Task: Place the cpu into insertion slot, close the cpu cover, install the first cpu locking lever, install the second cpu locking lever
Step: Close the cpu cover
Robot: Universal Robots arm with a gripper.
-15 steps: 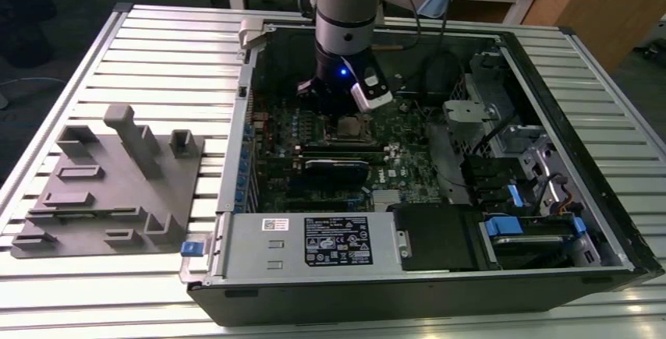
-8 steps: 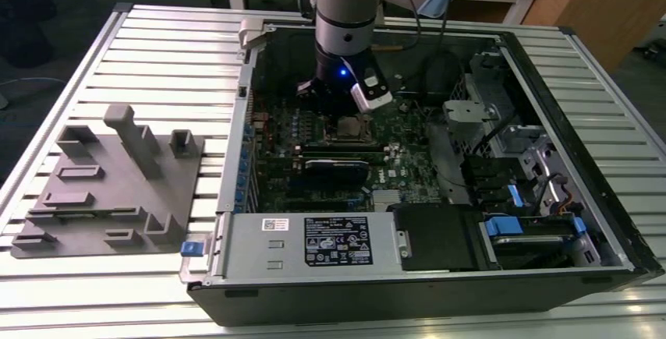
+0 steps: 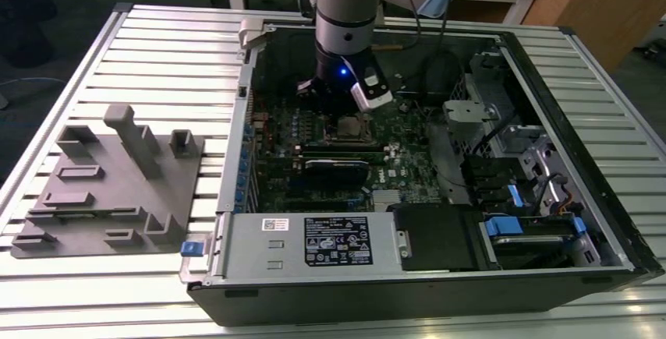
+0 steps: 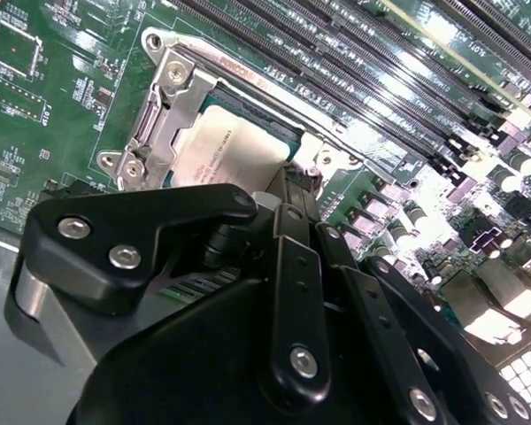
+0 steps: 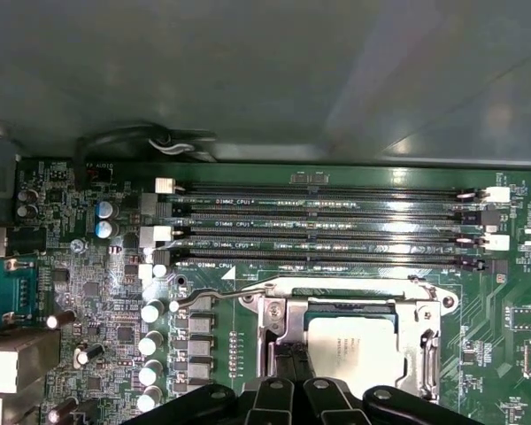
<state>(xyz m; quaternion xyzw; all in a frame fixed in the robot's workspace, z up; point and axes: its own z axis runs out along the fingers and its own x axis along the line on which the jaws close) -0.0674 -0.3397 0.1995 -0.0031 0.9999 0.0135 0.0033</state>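
We find the dull grey square cpu [image 5: 350, 341] seated in the silver-rimmed insertion slot [image 5: 350, 308] under the lowered silvery cpu cover [image 5: 273, 312]; the black gripper [image 4: 296, 181], pressed together and empty, hovers at its edge, and we cannot tell whether the locking levers [image 5: 221, 295] are latched.

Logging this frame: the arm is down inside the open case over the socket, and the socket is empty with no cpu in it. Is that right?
Not quite. The socket is not empty: the cpu lies in the insertion slot, and its silvery top shows in both wrist views. The arm is indeed down inside the open case over it.
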